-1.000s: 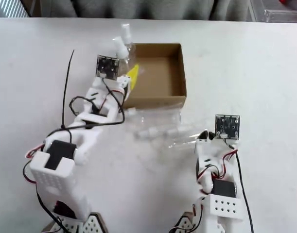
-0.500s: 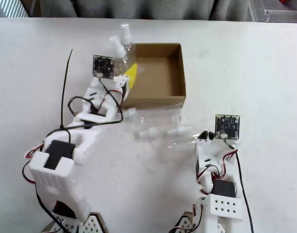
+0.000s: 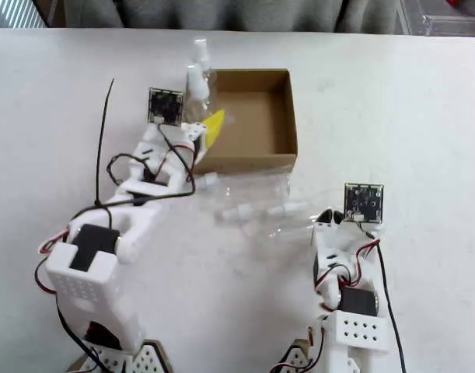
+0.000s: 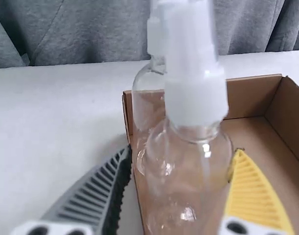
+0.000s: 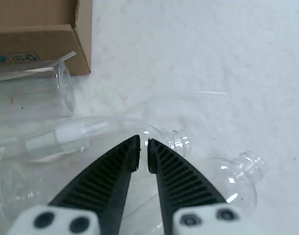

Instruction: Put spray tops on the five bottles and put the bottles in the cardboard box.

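So, bottle (image 4: pixel 186 166) is released upright by left gripper (image 4: pixel 181 196) in box's (image 3: pixel 286 116) left side; right gripper (image 5: pixel 143 147) nearly closed, empty.

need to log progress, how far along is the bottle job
Done: two topped bottles stand in the cardboard box. In hand: nothing; the left gripper is open around a topped bottle standing at the box's left wall. Left: bottles lying on the table before the box, two of them uncapped, all still to be boxed.

Spray-topped bottle (image 3: pixel 198 80) released by left pincer (image 3: pixel 201 120) inside cardboard box (image 3: pixel 253 164)
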`<state>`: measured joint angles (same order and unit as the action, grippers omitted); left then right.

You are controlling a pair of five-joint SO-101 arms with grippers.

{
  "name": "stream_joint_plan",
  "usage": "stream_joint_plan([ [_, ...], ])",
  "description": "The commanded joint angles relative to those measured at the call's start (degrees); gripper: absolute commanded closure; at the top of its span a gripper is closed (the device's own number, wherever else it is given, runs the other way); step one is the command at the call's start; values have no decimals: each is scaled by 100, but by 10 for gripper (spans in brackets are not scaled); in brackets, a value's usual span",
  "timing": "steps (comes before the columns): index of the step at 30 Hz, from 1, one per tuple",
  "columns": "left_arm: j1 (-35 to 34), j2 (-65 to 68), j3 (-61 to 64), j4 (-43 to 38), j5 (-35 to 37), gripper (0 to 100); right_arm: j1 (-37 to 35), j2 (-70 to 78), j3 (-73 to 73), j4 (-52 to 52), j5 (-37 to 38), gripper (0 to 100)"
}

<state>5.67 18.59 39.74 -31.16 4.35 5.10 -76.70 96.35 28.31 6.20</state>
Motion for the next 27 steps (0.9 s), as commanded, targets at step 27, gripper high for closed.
stream_joint_plan([
  [27, -13, -2035, 1380, 563, 44, 690, 13, 57, 79, 22, 70, 982],
])
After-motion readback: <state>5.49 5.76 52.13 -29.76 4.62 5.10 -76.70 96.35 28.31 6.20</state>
